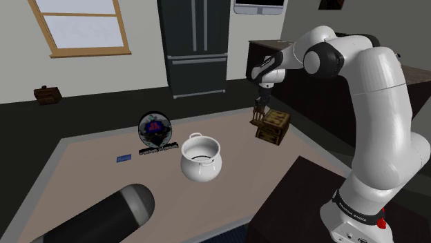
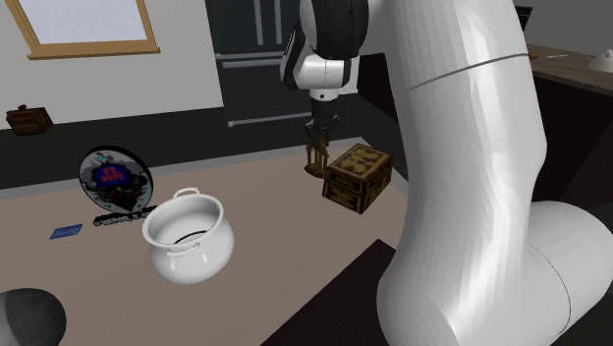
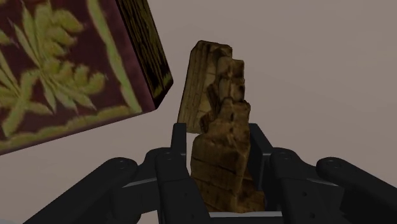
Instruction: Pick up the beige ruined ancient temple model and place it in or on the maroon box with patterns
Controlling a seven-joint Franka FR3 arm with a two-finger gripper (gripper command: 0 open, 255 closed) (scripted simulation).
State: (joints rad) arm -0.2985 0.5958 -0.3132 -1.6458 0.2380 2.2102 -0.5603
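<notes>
The brown ruined temple model (image 3: 213,95) stands between my black fingers, and my gripper (image 3: 222,167) is shut on it. In the shoulder view the gripper (image 1: 261,98) hangs over the table's far edge with the temple model (image 1: 258,114) under it, right beside the maroon box with yellow leaf patterns (image 1: 272,127). From the second exterior view, the temple model (image 2: 314,159) sits just left of the box (image 2: 357,177), below the gripper (image 2: 321,130). The box's patterned side (image 3: 60,70) is close beside the temple. Whether the model's base touches the table I cannot tell.
A white two-handled pot (image 1: 201,159) stands mid-table. Left of it are a round dark plaque on a stand (image 1: 155,131) and a small blue card (image 1: 124,159). A dark cylinder (image 1: 103,217) lies at the near left. A dark fridge (image 1: 193,48) stands behind the table (image 1: 90,172).
</notes>
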